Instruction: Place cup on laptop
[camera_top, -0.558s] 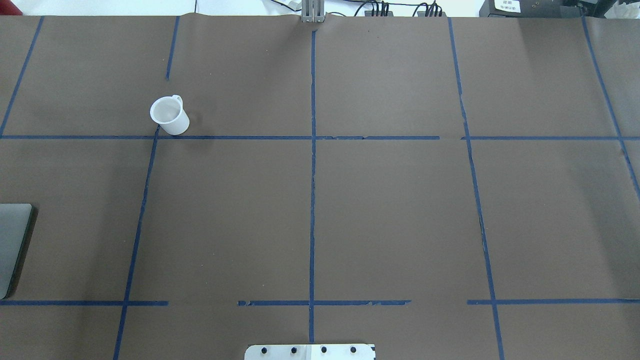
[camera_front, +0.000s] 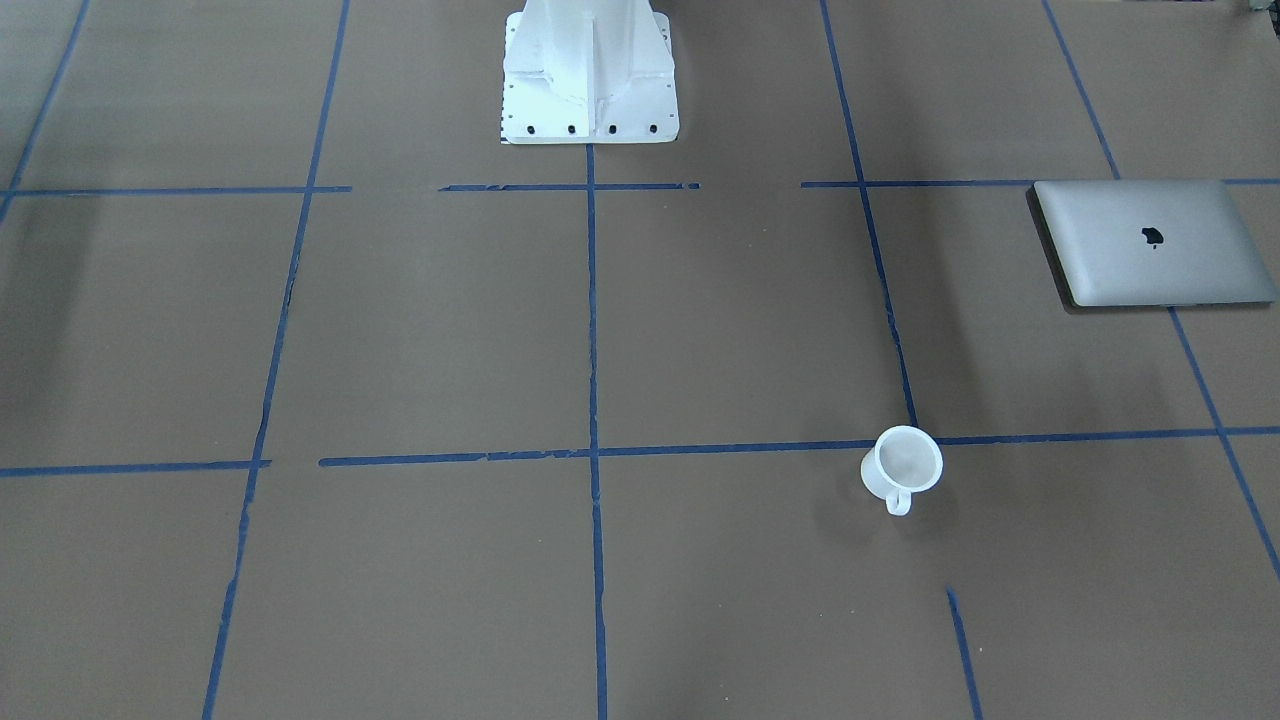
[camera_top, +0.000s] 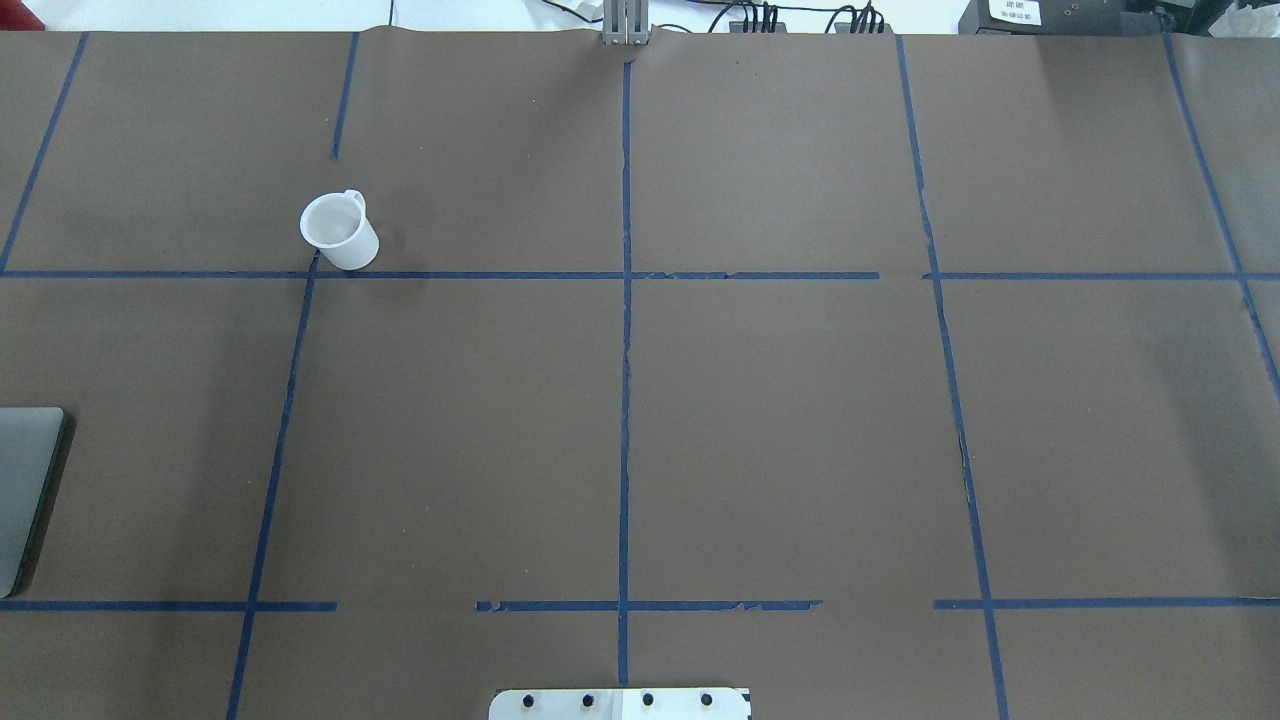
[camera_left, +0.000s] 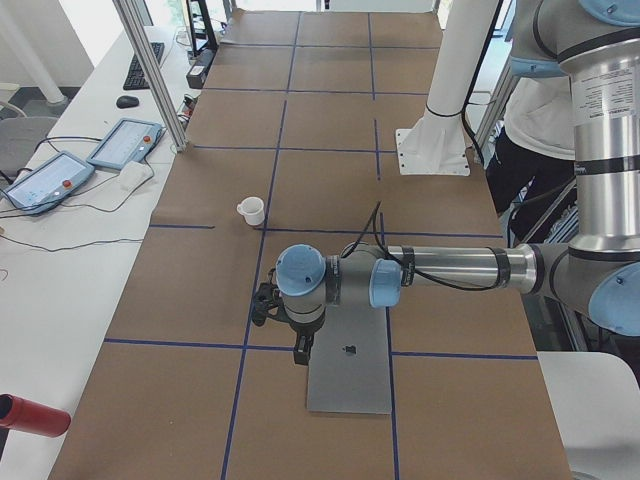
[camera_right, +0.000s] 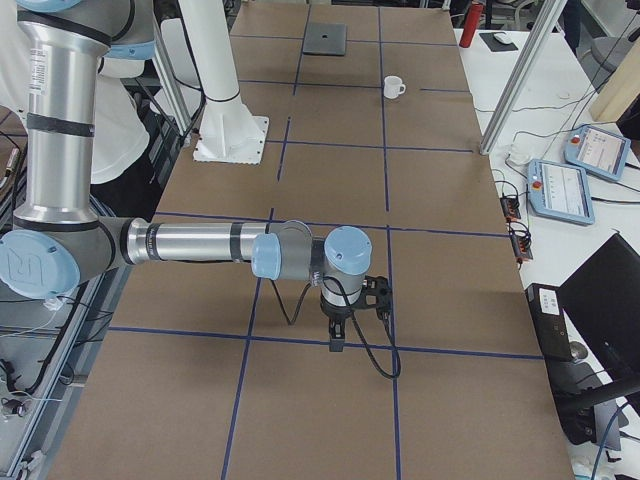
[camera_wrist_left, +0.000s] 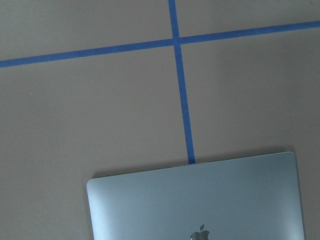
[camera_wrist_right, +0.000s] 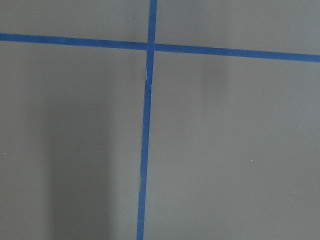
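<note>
The white cup stands upright on the brown table, handle away from the robot; it also shows in the front-facing view and the exterior left view. The closed silver-grey laptop lies flat at the table's left edge, apart from the cup; the left wrist view shows its lid. My left gripper hangs over the laptop's edge; I cannot tell whether it is open or shut. My right gripper hangs over bare table far from both; I cannot tell its state either.
Blue tape lines grid the table. The white robot pedestal stands at the near middle. An aluminium post rises at the far edge, with teach pendants and a red cylinder on the side bench.
</note>
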